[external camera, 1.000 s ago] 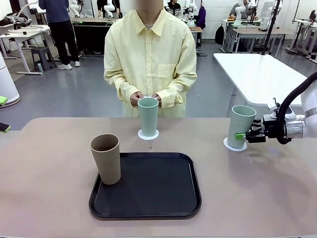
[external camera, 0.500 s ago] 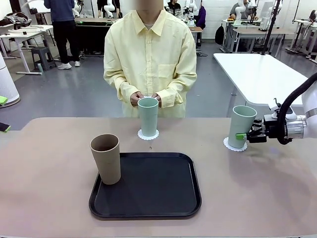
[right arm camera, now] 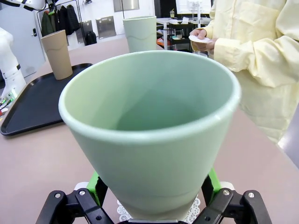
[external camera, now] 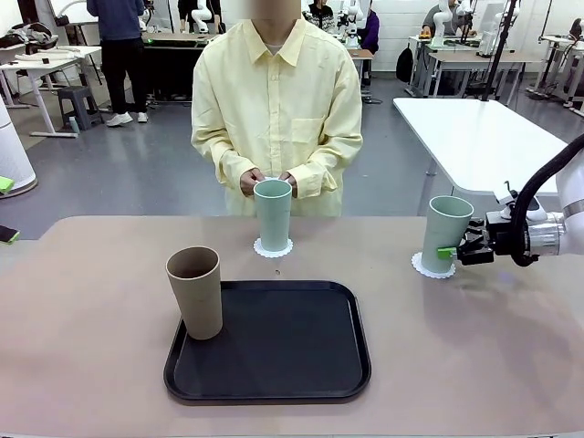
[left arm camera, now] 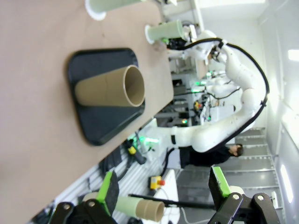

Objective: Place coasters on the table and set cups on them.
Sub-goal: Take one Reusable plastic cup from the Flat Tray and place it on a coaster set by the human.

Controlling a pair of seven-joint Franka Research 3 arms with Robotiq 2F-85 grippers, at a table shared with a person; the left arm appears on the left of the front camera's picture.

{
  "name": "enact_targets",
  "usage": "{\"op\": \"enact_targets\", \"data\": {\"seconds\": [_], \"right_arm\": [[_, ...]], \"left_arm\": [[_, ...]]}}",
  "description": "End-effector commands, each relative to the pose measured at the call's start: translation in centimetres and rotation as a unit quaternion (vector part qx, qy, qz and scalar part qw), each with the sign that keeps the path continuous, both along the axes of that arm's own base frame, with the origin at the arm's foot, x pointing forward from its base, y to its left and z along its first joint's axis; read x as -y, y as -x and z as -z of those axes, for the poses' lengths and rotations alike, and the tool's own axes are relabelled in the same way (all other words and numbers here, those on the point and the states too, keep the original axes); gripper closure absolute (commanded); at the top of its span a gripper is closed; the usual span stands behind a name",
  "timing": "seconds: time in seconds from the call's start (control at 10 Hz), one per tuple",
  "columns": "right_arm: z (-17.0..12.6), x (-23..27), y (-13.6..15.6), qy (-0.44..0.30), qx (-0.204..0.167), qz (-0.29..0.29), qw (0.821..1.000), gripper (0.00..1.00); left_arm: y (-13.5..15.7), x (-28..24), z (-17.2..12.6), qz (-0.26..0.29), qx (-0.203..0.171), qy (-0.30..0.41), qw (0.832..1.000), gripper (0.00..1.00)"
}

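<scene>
So, right gripper: jaws stood wide, flanking the mint cup on its coaster.
Left gripper: wide, empty.
Risk: a pad snagging the cup's wall on retreat could have toppled it.

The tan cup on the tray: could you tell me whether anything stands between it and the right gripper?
Yes: the mint cup on its coaster stands between the right gripper's open fingers, directly toward the tan cup.
</scene>
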State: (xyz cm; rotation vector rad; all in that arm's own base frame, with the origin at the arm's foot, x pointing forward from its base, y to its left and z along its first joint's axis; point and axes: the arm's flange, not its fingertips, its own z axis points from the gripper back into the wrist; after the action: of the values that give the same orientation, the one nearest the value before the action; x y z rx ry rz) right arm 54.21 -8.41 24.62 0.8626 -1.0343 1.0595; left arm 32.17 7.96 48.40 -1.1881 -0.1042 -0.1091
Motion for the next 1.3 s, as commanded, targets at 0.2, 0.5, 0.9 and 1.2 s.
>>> {"op": "enact_targets", "data": {"seconds": [0.2,0.5,0.9,1.2], "right_arm": [[0.0,0.5,-0.1,0.022,-0.004,-0.021,1.000,0.00],[-0.1,1.0,0.2,0.049,-0.016,-0.023,0.998,0.00],[0.2,2.7,1.1,0.077,-0.049,-0.017,0.996,0.00],[0.0,4.2,2.3,0.103,-0.065,0.002,0.992,0.00]], "left_arm": [[0.1,0.0,0.0,0.006,0.008,0.004,1.000,0.00],[0.1,0.0,0.0,0.006,0.008,0.004,1.000,0.00],[0.1,0.0,0.0,0.006,0.008,0.004,1.000,0.00],[0.1,0.0,0.0,0.006,0.008,0.004,1.000,0.00]]}}
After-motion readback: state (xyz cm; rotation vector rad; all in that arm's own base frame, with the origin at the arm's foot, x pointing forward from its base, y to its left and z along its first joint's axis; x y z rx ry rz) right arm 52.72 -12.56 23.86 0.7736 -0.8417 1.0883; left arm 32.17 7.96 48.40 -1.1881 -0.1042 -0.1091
